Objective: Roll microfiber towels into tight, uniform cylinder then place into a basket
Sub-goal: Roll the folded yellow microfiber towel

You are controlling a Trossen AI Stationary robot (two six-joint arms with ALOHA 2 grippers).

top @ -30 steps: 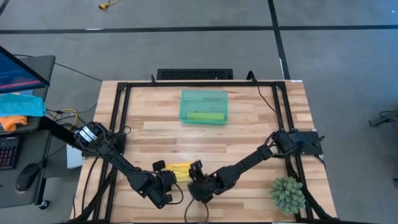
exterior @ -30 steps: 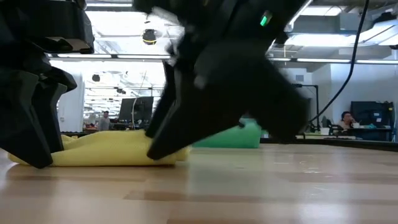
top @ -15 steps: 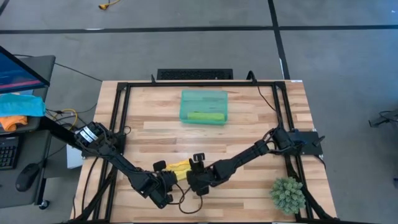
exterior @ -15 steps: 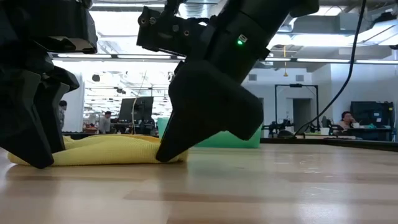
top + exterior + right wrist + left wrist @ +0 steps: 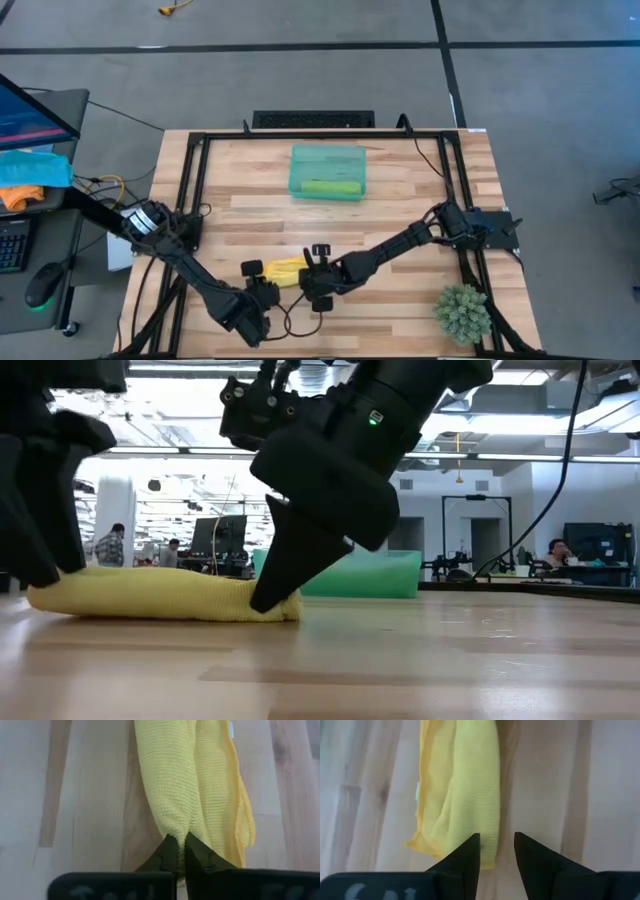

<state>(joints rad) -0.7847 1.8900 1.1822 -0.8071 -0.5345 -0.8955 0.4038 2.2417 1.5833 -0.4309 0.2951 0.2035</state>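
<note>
Open-plan robotics lab: wooden desk [image 5: 400, 200] on grey concrete floor [image 5: 300, 80], monitors [image 5: 225, 532] and seated people [image 5: 556, 552] under ceiling strip lights [image 5: 540, 457].

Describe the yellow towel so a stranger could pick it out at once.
Start at the wooden table and go to its near edge, where both arms meet. The yellow towel lies there as a loose roll, one end pinched in the right claw. It is the only cloth on this table outside the teal basket.
</note>
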